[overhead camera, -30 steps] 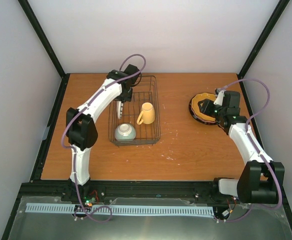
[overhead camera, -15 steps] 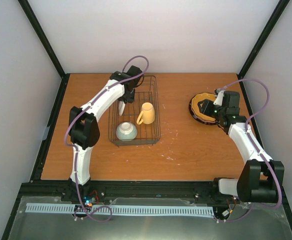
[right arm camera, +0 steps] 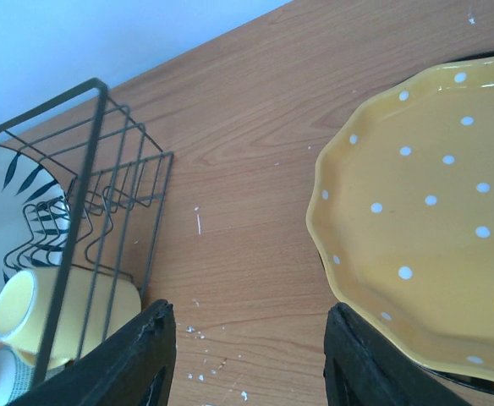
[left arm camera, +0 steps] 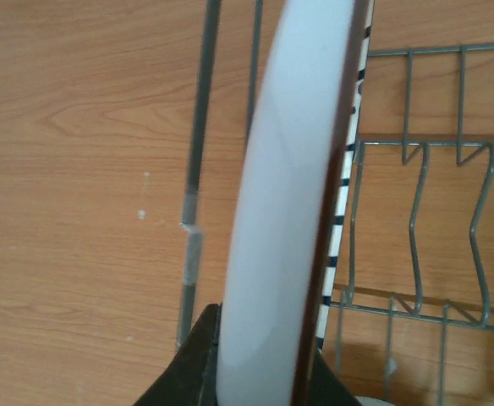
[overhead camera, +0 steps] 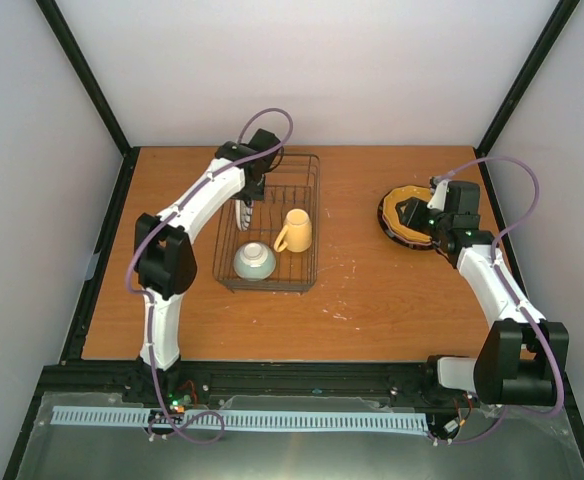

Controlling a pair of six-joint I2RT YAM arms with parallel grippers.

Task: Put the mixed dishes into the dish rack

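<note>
The dish rack (overhead camera: 307, 200), a dark wire basket, sits left of centre; it also shows in the right wrist view (right arm camera: 95, 169). It holds the yellow mug (overhead camera: 294, 230), the pale bowl (overhead camera: 254, 260) and the white black-striped plate (overhead camera: 240, 213), which stands on edge at the rack's left side. My left gripper (overhead camera: 248, 192) is shut on that plate's rim (left arm camera: 289, 211); its striped edge (left arm camera: 348, 169) shows by the rack wires (left arm camera: 416, 220). My right gripper (overhead camera: 405, 215) is open and empty, above the left edge of the orange-yellow scalloped plate (right arm camera: 425, 203), which tops a stack (overhead camera: 412, 198).
A dark plate rim (right arm camera: 484, 387) shows under the yellow plate. White specks lie on the wood (right arm camera: 198, 224) between rack and stack. The mug (right arm camera: 27, 317) and striped plate (right arm camera: 10, 211) show through the rack wires. Black frame posts (overhead camera: 107, 230) bound the table.
My left gripper has wobbled slightly with the plate, and the rack with mug and bowl has shifted a little. The right arm has not moved.
</note>
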